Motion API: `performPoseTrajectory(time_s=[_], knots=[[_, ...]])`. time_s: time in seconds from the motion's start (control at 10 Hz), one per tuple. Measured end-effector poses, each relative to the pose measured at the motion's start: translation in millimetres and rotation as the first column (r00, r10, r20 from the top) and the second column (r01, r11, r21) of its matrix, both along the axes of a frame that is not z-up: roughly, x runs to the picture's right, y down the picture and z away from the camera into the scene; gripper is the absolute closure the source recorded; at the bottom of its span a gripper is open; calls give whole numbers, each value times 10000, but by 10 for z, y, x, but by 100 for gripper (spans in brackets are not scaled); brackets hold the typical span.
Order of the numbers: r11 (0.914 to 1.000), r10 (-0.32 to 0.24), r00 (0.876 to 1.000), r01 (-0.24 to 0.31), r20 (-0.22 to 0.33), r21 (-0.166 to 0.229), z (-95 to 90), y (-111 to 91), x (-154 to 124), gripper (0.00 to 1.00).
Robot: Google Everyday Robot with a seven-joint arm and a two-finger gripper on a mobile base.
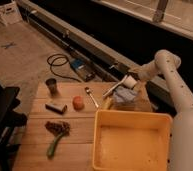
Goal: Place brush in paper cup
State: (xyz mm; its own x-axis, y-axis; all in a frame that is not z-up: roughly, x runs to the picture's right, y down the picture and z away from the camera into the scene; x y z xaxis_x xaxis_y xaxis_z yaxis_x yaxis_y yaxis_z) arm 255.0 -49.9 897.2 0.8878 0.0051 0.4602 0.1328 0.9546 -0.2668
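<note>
The brush [116,88] is a slim white stick that slants from a rounded white head [131,81] at its upper right end down to the left. Its lower end sits at a small yellow elongated object [107,103], which lies on the wooden table just behind the yellow bin's far left corner. My gripper [136,78] is at the end of the white arm, right at the brush's head, above a bluish cloth [124,95].
A large yellow bin [131,142] fills the table's front right. A metal spoon [91,96], an orange ball [78,103], a dark cup [52,86], a small dark block [56,107], a brown cluster [57,127] and a green pod [54,145] lie to the left. A clear bag [139,103] lies under the arm.
</note>
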Motion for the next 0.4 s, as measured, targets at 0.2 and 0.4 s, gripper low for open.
performPoseTrajectory(time_s=[0.2,0.4], knots=[[9978,-159,9994,178,-299,638,-204,-232,34,20],[9921,-46,9966,149,-825,1248,-444,-525,173,20]])
